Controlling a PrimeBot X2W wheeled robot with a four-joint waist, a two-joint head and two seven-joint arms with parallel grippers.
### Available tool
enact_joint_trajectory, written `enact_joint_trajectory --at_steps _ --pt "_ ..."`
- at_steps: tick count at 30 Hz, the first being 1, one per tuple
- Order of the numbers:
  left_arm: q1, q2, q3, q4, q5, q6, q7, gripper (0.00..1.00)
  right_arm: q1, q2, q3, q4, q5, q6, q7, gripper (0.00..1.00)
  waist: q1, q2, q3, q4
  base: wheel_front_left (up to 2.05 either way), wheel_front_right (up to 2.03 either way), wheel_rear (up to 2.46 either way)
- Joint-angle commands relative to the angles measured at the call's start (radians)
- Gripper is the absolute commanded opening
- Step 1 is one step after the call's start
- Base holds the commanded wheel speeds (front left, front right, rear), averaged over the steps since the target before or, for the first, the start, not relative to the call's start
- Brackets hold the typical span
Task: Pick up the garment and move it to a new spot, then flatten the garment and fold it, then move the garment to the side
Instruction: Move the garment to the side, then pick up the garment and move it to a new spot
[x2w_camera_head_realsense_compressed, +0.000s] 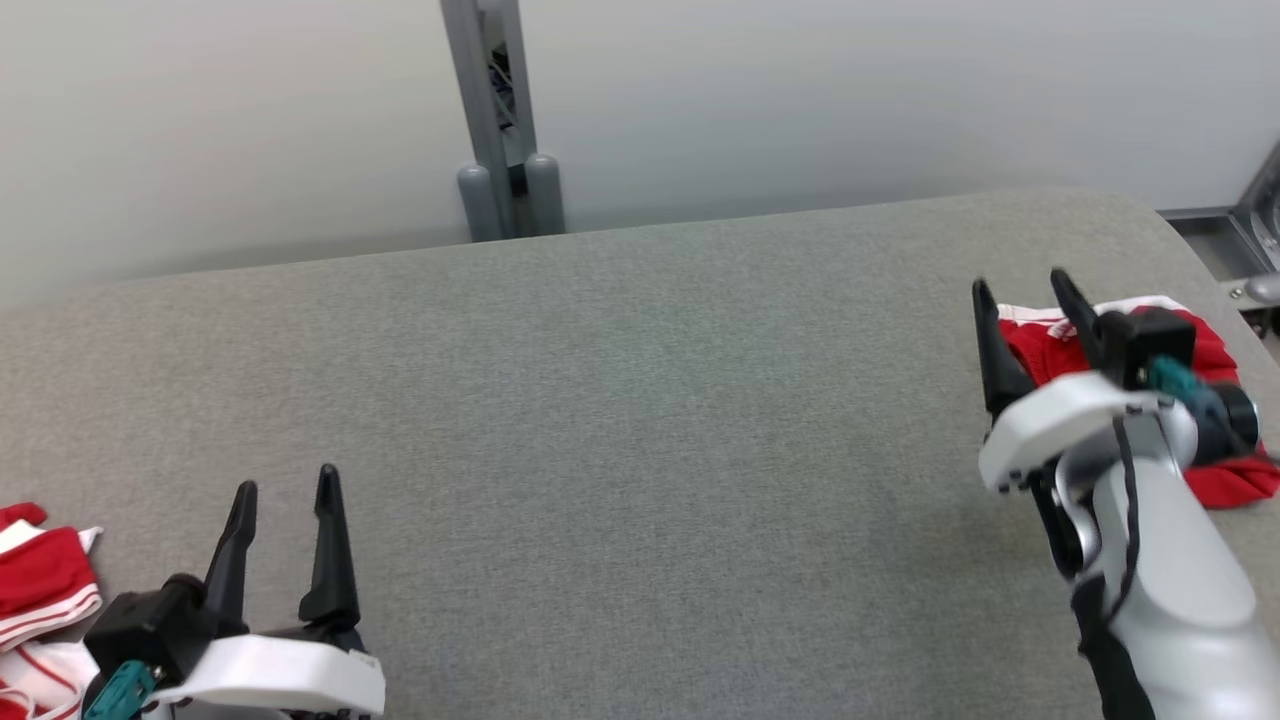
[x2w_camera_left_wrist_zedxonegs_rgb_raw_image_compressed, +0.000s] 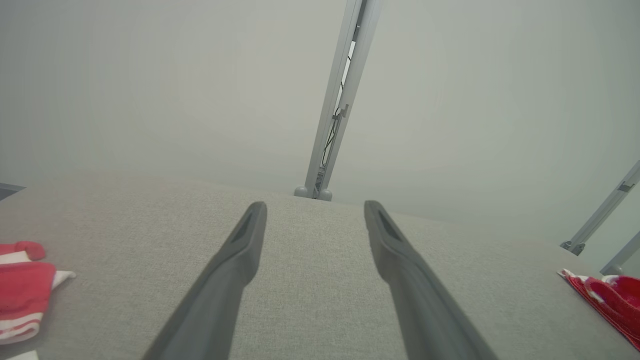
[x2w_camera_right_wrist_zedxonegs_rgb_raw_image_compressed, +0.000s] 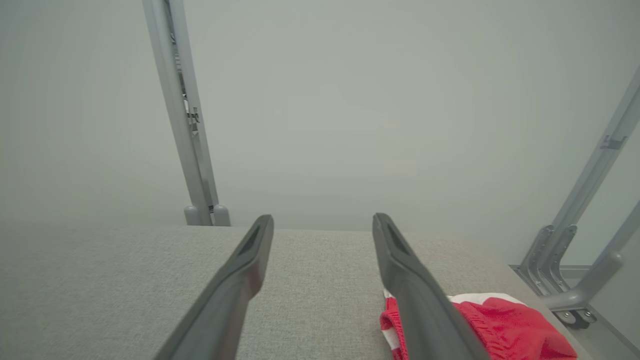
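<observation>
A red garment with white trim lies bunched at the right end of the grey fabric-covered table; it also appears in the right wrist view and the left wrist view. My right gripper hovers open just left of and above it, nothing between its fingers. Another red and white striped garment lies at the table's left edge. Near the front left, my left gripper stands open and empty, to the right of that cloth.
A grey metal post rises behind the table's far edge against a pale wall. Metal frame legs stand off the table's right end. The table's right corner is rounded.
</observation>
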Motion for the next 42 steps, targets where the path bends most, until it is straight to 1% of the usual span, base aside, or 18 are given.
enact_joint_trajectory --at_steps 1,6,12,14,17,20,24,34,42 --pt "0.010 0.003 0.009 0.003 0.005 0.000 -0.006 1.00 0.034 -0.009 0.000 -0.032 0.008 0.000 -0.002 1.00 0.0000 0.0000 -0.008 0.014 0.00 0.00 0.00" --pt "0.051 -0.005 0.033 0.024 0.024 -0.012 -0.009 1.00 0.217 -0.008 -0.001 -0.259 0.068 0.000 0.052 1.00 0.0000 0.0000 -0.011 0.034 0.00 0.00 0.00" --pt "0.083 -0.021 0.048 0.040 0.042 -0.041 -0.010 1.00 0.432 -0.008 0.005 -0.520 0.160 0.000 0.141 1.00 0.0000 0.0000 -0.015 0.047 0.00 0.00 0.00" --pt "0.097 -0.023 0.056 0.042 0.048 -0.047 -0.010 1.00 0.486 -0.007 0.017 -0.587 0.179 0.000 0.169 1.00 0.0000 0.0000 -0.016 0.046 0.00 0.00 0.00" --pt "0.118 -0.025 0.070 0.047 0.057 -0.058 -0.009 1.00 0.543 -0.008 0.040 -0.656 0.213 0.000 0.203 1.00 0.0000 0.0000 -0.015 0.043 0.00 0.00 0.00" --pt "0.130 -0.031 0.081 0.053 0.068 -0.070 -0.009 1.00 0.572 -0.007 0.052 -0.696 0.224 0.000 0.219 1.00 0.0000 0.0000 -0.011 0.042 0.00 0.00 0.00" --pt "0.130 -0.044 0.092 0.067 0.086 -0.082 -0.009 1.00 0.584 -0.007 0.056 -0.719 0.223 0.000 0.228 1.00 0.0000 0.0000 -0.007 0.043 0.00 0.00 0.00" --pt "0.114 -0.071 0.090 0.099 0.108 -0.125 -0.009 1.00 0.590 -0.007 0.058 -0.727 0.219 0.000 0.240 1.00 0.0000 0.0000 -0.017 0.049 0.00 0.00 0.00" --pt "0.109 -0.072 0.091 0.117 0.113 -0.140 -0.009 1.00 0.595 -0.007 0.053 -0.731 0.223 0.000 0.240 1.00 0.0000 0.0000 -0.032 0.050 0.00 0.00 0.00"
